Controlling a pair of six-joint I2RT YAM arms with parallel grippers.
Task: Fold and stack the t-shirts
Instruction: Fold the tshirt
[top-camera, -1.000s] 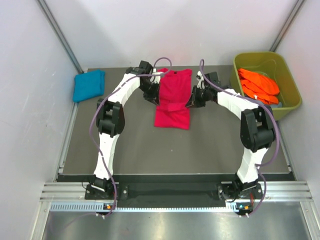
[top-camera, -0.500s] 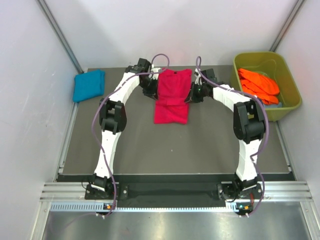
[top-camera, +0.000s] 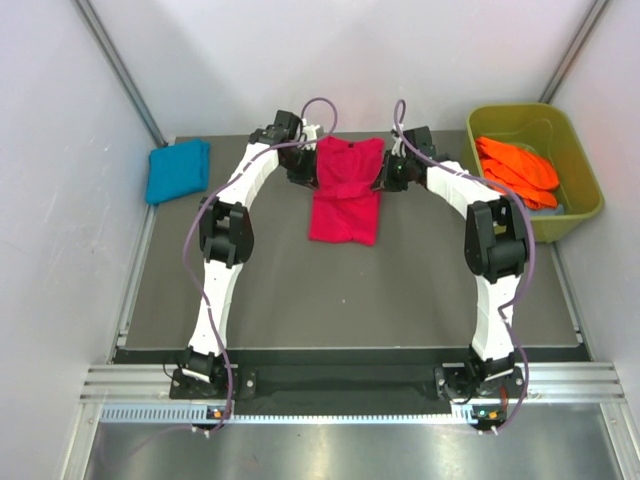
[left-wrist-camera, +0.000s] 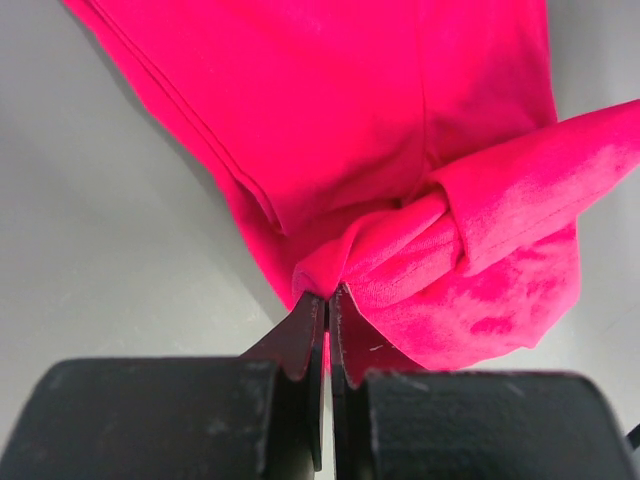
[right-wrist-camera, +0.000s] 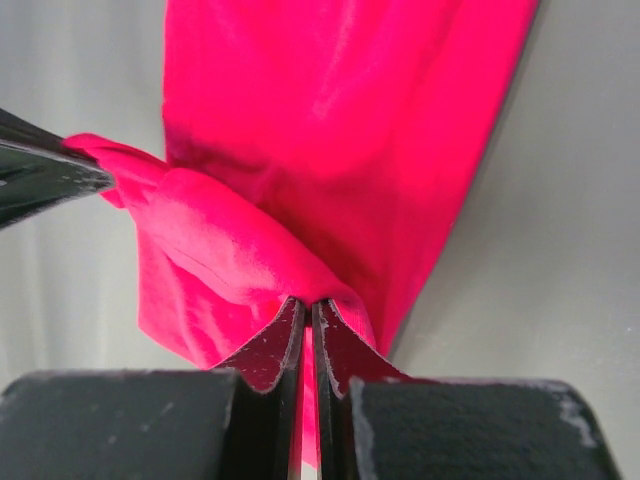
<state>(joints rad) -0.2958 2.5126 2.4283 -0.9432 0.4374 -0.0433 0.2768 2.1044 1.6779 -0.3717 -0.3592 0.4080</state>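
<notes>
Two end effectors pinch the same crimson-pink t-shirt (top-camera: 345, 195), one on each long edge. From the top camera, the shirt lies at twelve o'clock from the middle of the dark surface (top-camera: 350, 290), near its far edge. It is folded into a narrow strip running from twelve to six o'clock.

The left end effector (left-wrist-camera: 327, 297) is closed on the shirt's nine o'clock edge. In the left wrist view its two black fingers meet with a gathered fold of pink cloth caught at their tips. The right end effector (right-wrist-camera: 308, 305) is closed on the three o'clock edge, and its wrist view shows the fingers together on a bunched fold in the same way. The tip of the other arm's finger shows at nine o'clock in that view.

Between the two grips a band of cloth stands up as a ridge across the shirt, about halfway along its length. The part toward twelve o'clock lies smooth on the surface, while the part toward six o'clock looks doubled and rumpled.

A teal-blue t-shirt (top-camera: 178, 170) lies folded at ten o'clock, at the surface's edge, well apart from both arms. At two o'clock stands an olive-green tub (top-camera: 580, 150) holding bright orange t-shirts (top-camera: 515, 170) in a loose heap.
</notes>
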